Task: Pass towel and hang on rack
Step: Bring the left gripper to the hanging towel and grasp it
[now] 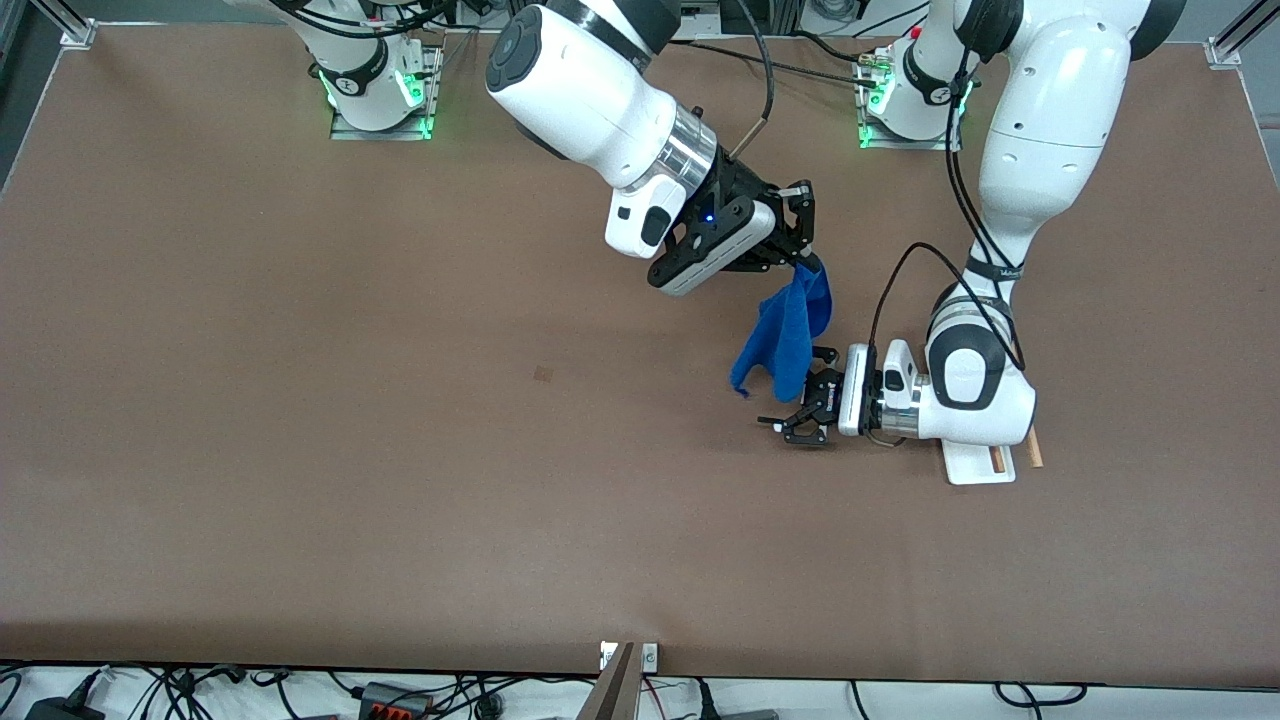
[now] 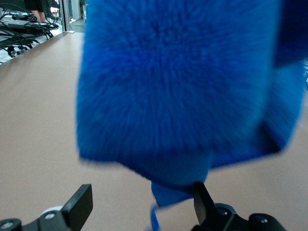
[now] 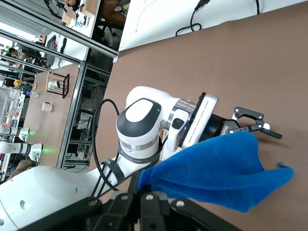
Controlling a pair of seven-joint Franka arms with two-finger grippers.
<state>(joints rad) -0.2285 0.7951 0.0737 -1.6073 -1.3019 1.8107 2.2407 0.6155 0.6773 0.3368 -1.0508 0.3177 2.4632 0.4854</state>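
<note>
My right gripper (image 1: 803, 258) is shut on the top corner of the blue towel (image 1: 787, 332), which hangs down over the middle of the table. In the right wrist view the towel (image 3: 221, 168) spreads out from the pinched fingertips (image 3: 153, 196). My left gripper (image 1: 800, 392) lies level at the towel's lower end, open, its jaws wide apart. In the left wrist view the towel (image 2: 178, 82) fills the upper middle and right of the picture, and its bottom corner hangs between the fingers (image 2: 79, 206), against one of them. The rack (image 1: 975, 463) stands under the left arm's wrist, mostly hidden; only its white base and two wooden rod ends (image 1: 1036, 448) show.
Both arms' bases (image 1: 380, 90) stand along the table edge farthest from the front camera. A small dark mark (image 1: 543, 374) lies on the brown tabletop. Cables and power strips (image 1: 400, 700) run along the nearest edge, off the table.
</note>
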